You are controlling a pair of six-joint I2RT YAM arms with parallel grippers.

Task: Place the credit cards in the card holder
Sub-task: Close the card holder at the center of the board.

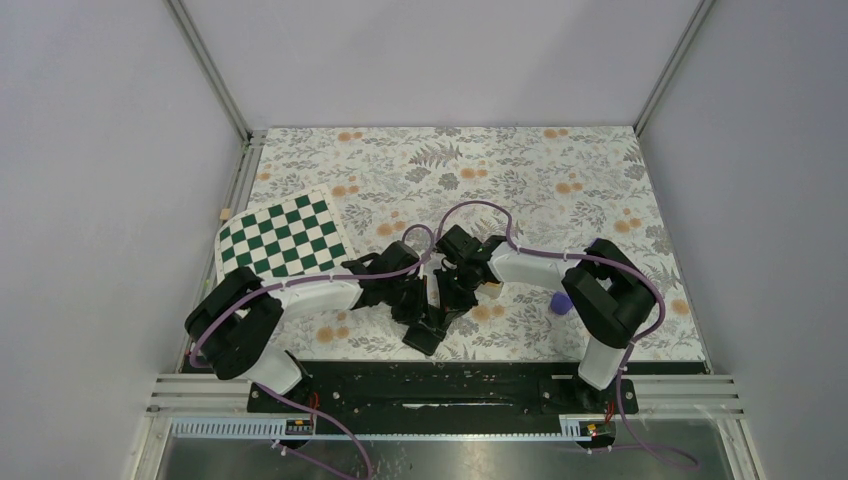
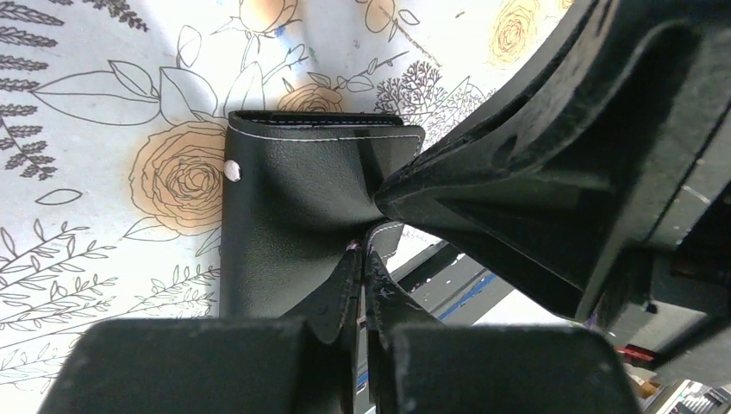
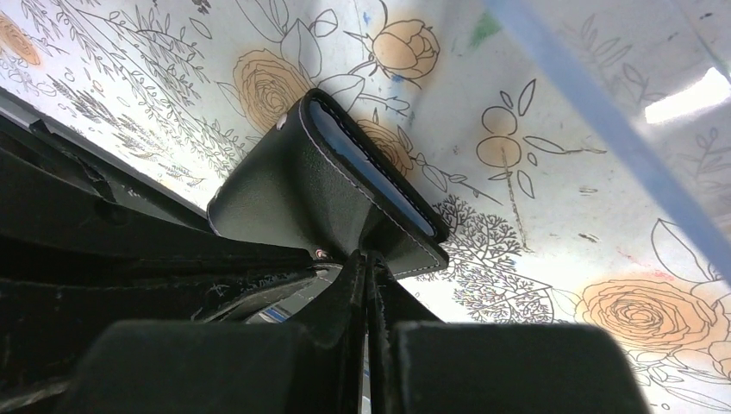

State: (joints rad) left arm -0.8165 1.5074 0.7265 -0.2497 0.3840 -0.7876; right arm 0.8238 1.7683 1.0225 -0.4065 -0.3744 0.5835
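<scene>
The card holder [image 2: 293,207], a black folding wallet with a white snap, rests between both arms on the flowered cloth. In the top view it is a dark shape [image 1: 425,335] under the two wrists. My left gripper [image 2: 362,252] is shut, its tips pinching the wallet's stitched lower edge. My right gripper [image 3: 367,255] is shut on the opposite flap edge, and the blue-grey lining [image 3: 371,168] shows along the wallet's fold. The credit cards are hidden. I cannot tell what the small yellowish bit [image 1: 493,291] by the right wrist is.
A green-and-white checkered board [image 1: 283,238] lies at the left. A purple cylinder [image 1: 561,303] stands beside the right arm's elbow. The black base rail [image 1: 440,385] runs along the table's near edge. A blurred translucent bluish strip [image 3: 603,121] crosses the right wrist view.
</scene>
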